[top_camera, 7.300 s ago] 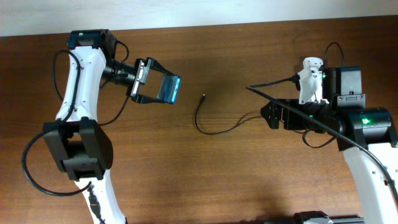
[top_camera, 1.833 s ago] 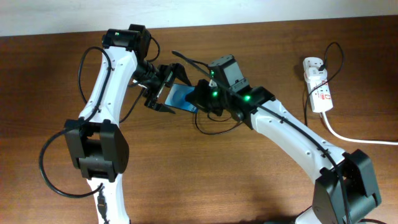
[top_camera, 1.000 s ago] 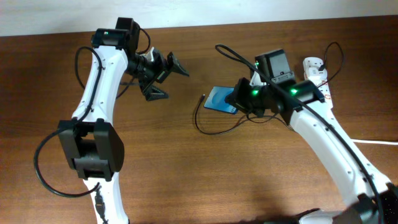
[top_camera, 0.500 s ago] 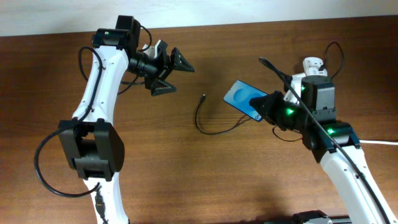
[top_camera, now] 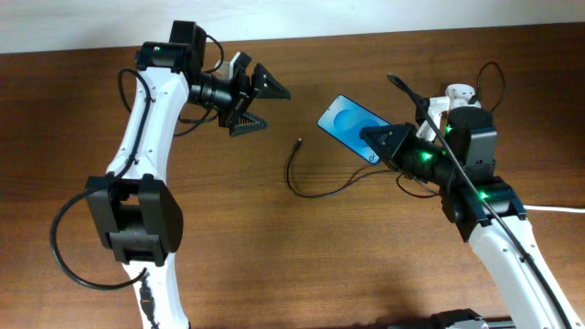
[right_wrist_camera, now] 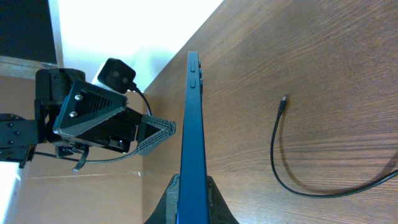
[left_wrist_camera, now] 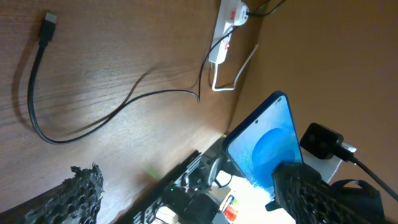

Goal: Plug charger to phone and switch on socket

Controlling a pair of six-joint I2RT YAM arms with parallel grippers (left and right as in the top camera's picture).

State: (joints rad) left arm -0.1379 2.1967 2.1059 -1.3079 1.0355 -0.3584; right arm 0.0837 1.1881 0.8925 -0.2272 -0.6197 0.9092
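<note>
Brown wood-grain desk [top_camera: 228, 247] carried the thin, long black charger cable [top_camera: 294, 178], which lay in a loose curve near the middle. Its small black connector tip [top_camera: 300, 143] rested free on the wood, unplugged and pointing toward the far edge. Just right of that tip, the slim rectangular black-edged smartphone [top_camera: 349, 124] with the bright blue screen was held off the desk, tilted, its screen facing up and left. The right arm's black fingers [right_wrist_camera: 165, 204] were clamped on the smartphone's right-hand end. In the right wrist view it stood edge-on between them, its side buttons showing near the free end. Smartphone and connector tip were apart, not touching.

The left arm's black textured fingers [top_camera: 271, 89] were spread wide with nothing between them. They were raised over the far left part of the desk and aimed right, toward the smartphone. In the left wrist view the blue screen faced that camera, framed between the two finger ends, with the cable's curve lying on the wood to the left.

The white oblong power strip [top_camera: 456, 94] with small red switches lay at the far right of the desk, partly hidden behind the right arm in the overhead view. Its thick white cord [top_camera: 559, 208] ran off the right edge. A thin black cable looped at the strip's far end. Whether its switches were on could not be told.
</note>
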